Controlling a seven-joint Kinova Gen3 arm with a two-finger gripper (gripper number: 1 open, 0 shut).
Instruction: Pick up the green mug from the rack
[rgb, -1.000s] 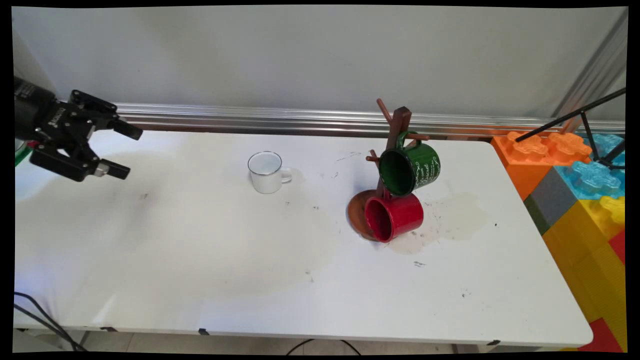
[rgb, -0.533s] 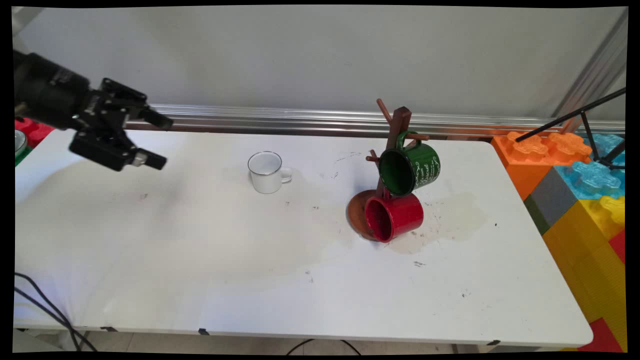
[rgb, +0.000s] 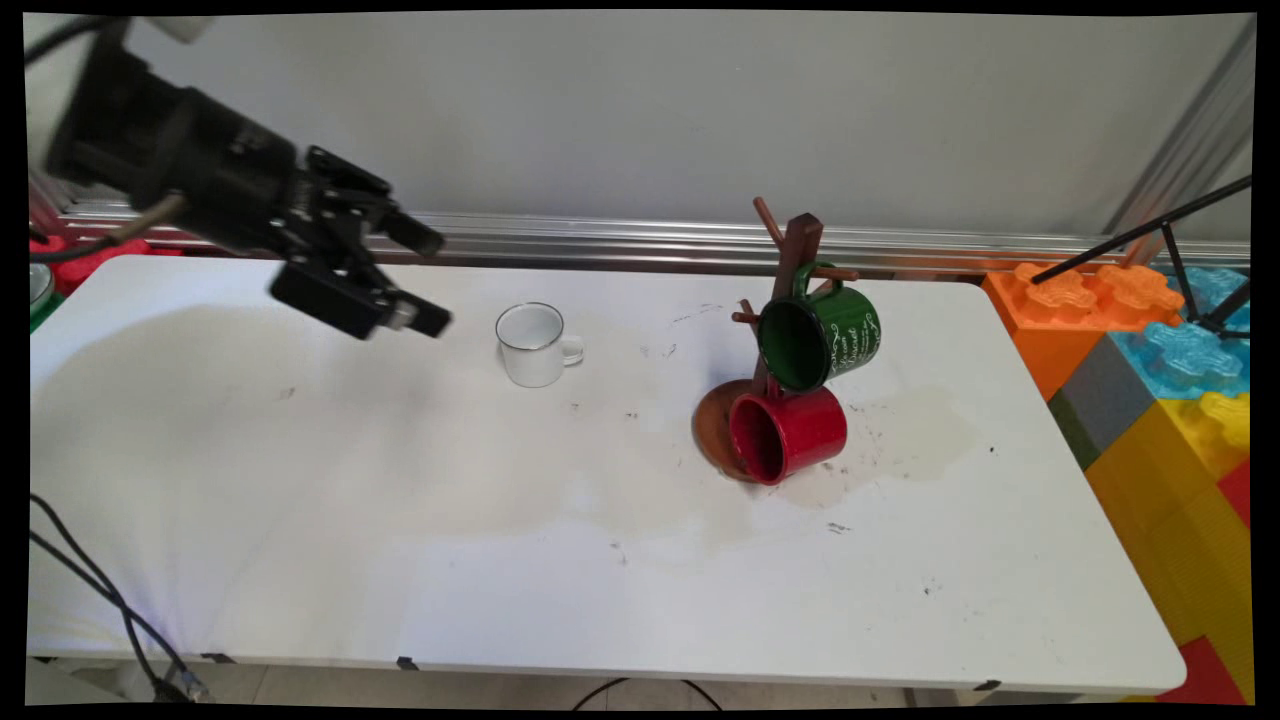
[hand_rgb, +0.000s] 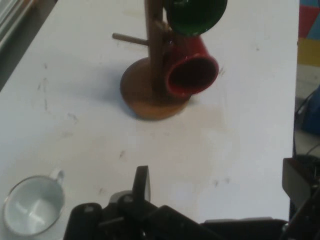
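— Moved since last entry: gripper, carried rightward above the table, jaws spread, nothing held.
— Nearest item: white mug, upright, just right of it. Green mug and red mug hung on wooden rack.

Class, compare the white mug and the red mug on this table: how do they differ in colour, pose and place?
The white mug stands upright on the bare table, mouth up; the red mug hangs tilted on the wooden stand, mouth sideways. The white mug stands alone, nearest the open claw; the red mug sits under a green mug. Both have a handle and look empty.
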